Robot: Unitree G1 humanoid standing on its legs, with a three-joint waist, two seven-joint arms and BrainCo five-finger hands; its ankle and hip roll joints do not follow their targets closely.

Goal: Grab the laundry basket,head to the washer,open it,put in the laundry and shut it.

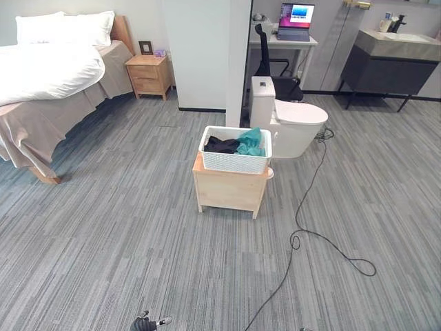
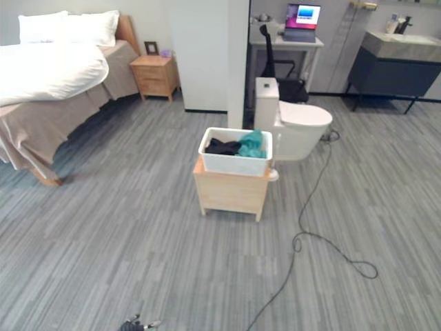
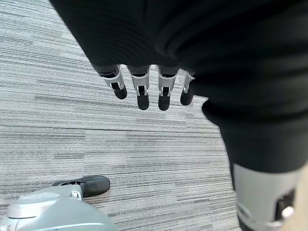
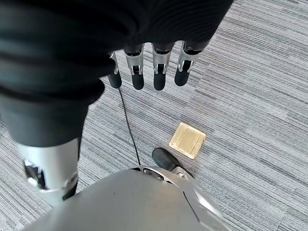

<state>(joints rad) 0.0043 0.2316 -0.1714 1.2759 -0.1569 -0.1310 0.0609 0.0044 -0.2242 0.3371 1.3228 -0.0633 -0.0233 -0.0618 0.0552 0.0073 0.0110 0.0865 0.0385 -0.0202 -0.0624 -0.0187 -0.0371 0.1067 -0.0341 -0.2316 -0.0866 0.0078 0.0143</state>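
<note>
Down beside the robot, over bare grey carpet, the left robot hand (image 3: 154, 91) hangs with its fingers straight, side by side and empty, the thumb standing apart. The right robot hand (image 4: 149, 70) hangs the same way, fingers straight in a row and holding nothing, above carpet where a brass floor plate (image 4: 187, 140) is set into the floor. Well ahead of both hands, near the middle of the room, the white laundry basket (image 1: 235, 151) sits on a small wooden stand (image 1: 229, 188), untouched. Inside the basket lie a dark garment (image 1: 222, 145) toward the left and a teal cloth (image 1: 251, 143) toward the right, the teal one heaped above the rim. Just behind the basket and to its right stands a white toilet (image 1: 293, 122), lid down. Farther back on the left is a bed (image 1: 48, 72) with white bedding, and beside it a wooden nightstand (image 1: 149, 74). At the far wall a worktop (image 1: 284, 39) carries an open laptop (image 1: 296, 21), and to the right a dark vanity (image 1: 391, 63) holds a sink.
</note>
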